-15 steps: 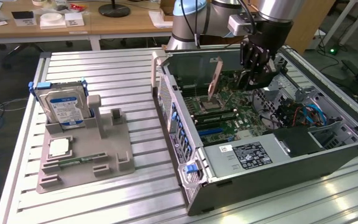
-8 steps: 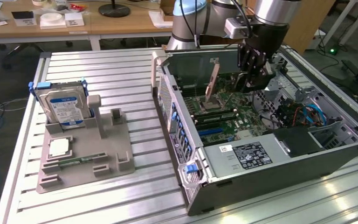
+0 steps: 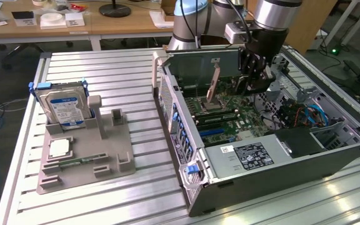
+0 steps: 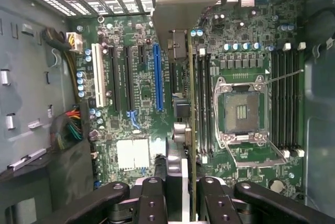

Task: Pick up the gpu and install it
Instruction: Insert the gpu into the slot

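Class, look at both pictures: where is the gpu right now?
The gpu is held edge-on in the end effector above the motherboard, inside the open computer case at the exterior view's right.

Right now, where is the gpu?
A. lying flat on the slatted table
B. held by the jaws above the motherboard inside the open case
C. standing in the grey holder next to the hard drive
B: the gpu sits edge-on between the gripper jaws, over the motherboard.

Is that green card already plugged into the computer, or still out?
Still out: the hand holds the gpu edge-on above the motherboard, clear of its slots.
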Tool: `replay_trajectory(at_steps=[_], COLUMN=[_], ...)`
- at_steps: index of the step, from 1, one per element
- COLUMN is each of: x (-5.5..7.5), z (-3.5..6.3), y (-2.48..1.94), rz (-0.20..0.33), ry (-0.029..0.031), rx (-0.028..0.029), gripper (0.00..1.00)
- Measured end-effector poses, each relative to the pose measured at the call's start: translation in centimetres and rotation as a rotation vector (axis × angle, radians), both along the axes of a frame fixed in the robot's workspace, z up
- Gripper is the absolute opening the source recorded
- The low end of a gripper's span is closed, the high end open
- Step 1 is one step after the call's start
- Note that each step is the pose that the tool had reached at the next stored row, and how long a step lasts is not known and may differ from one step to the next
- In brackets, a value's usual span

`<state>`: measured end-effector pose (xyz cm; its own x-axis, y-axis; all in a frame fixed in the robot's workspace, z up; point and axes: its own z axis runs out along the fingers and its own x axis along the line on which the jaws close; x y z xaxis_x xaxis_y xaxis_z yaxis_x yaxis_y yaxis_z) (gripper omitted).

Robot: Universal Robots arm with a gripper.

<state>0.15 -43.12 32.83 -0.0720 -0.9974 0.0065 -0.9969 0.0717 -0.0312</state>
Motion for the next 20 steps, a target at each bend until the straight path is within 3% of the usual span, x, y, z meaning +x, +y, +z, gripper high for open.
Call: replay_trajectory(at_steps=[7, 14, 20], x=[-1.0, -1.1, -2.1], z=[-1.25, -1.89, -2.52], y=[0.0, -0.32, -0.33], rz=[0.0, 0.017, 0.023], ry=[-0.0002, -0.0002, -0.0001], rx=[0.0, -0.0001, -0.0001], gripper=[0.28, 0.28, 0.28])
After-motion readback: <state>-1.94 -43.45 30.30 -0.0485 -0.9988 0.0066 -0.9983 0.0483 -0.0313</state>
